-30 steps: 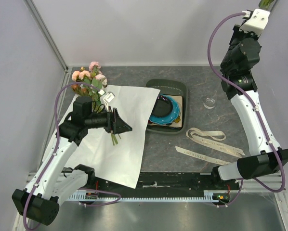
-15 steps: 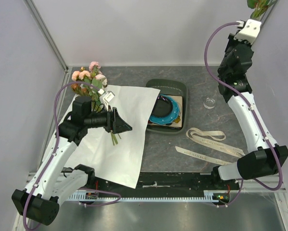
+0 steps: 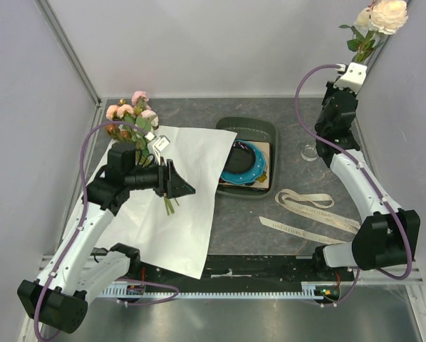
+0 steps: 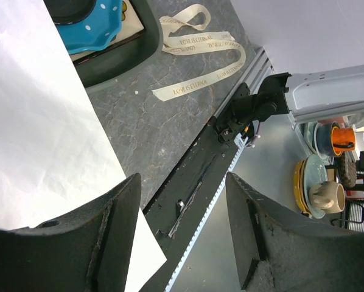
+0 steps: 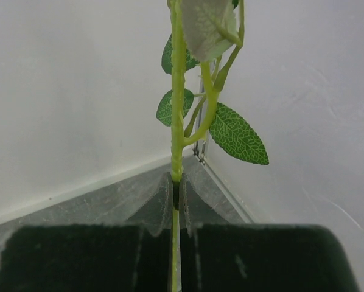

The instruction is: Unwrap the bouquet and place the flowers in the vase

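**Single Rose Held High Above the Table**

The right gripper (image 5: 176,190) is shown clamped tight on the thin green stem (image 5: 177,109) of a cream rose (image 3: 384,16), which is held upright near the back right corner. In the wrist view only the stem and its toothed, veined leaves are seen, the bloom being cut off at the top. The small clear glass vase (image 3: 309,152) is set on the grey stone-patterned table (image 3: 241,235) below the raised arm, its rim partly covered by that arm. The left gripper (image 3: 177,184) is held open and empty above the unfolded white paper sheet (image 3: 177,228). The pink and peach roses (image 3: 131,112) are laid at the sheet's far left corner, their stems partly hidden behind the left arm. Cream printed ribbon (image 3: 305,199) is left loose beside a dark green tray (image 3: 259,128) carrying a blue-rimmed plate (image 3: 245,169).
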Available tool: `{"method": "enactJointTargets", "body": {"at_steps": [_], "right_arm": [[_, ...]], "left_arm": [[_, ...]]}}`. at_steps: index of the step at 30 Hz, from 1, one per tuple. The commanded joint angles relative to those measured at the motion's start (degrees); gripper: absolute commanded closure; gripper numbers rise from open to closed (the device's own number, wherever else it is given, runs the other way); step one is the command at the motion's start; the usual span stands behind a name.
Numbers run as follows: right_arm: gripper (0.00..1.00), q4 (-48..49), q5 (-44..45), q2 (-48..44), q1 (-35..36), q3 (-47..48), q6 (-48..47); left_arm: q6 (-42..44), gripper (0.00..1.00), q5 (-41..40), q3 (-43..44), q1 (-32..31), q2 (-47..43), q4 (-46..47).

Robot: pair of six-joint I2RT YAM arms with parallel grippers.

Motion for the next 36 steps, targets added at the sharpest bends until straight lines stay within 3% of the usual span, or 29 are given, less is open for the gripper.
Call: {"method": "enactJointTargets", "body": {"at_steps": [1,11,18,28,36], "right_arm": [[1.0,6.09,-2.3,1.15,-0.63,-2.66,2.28],[0.95,5.04,-2.3,5.11,-0.72,-3.45,3.43],[0.77,5.04,-2.13,5.55,-0.63,-4.42,3.78],[0.74,3.9,-1.78,6.69,-0.81,-3.81,4.13],[0.58,3.11,-2.13,6.16,-0.9,-4.42,4.74]], "left_arm": [[1.11,0.36,0.11,1.62,-0.19,-0.02,0.59],[1.03,0.35,0.29,1.09,-0.19,0.42,1.11],[0.94,0.35,0.2,1.01,-0.1,0.33,1.03],[0.59,0.35,0.46,0.04,-0.19,-0.81,1.11],[0.68,0.35,0.55,-0.66,-0.1,-1.25,1.11]]}}
